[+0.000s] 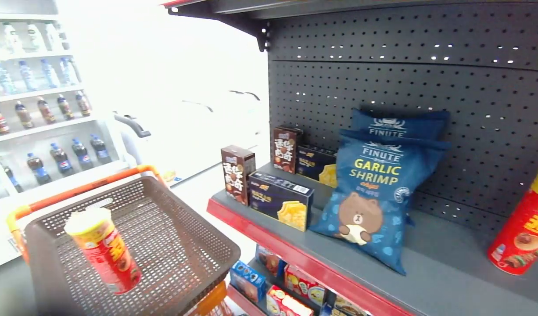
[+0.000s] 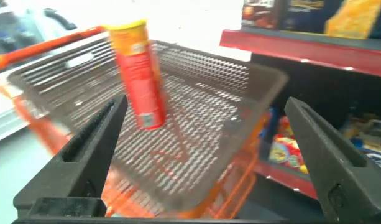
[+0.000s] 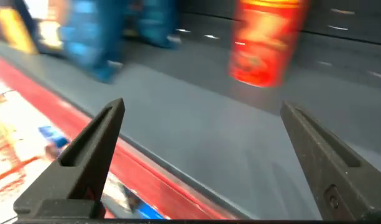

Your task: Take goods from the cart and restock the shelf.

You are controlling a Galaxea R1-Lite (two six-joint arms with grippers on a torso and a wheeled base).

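**One Red Can Stood in the Cart**

The red can (image 1: 103, 250) stood in the brown cart (image 1: 194, 213), beside the shelf (image 1: 444, 263). The left gripper (image 2: 206, 106) was spread wide in front of the cart and held nothing. The right gripper (image 3: 202, 106) was wide too, empty, over the grey shelf. A second can (image 1: 521, 224) stood on the shelf, well apart from the blue chip bags (image 1: 370, 197) and the boxes (image 1: 281, 199).

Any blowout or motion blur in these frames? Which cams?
Head view: the background behind the cart is blown out to white, while the blue bags are evenly lit and legible. Left wrist view: the cart can and the cart's mesh are motion-smeared. Right wrist view: the shelf can and the blue bags are heavily smeared.
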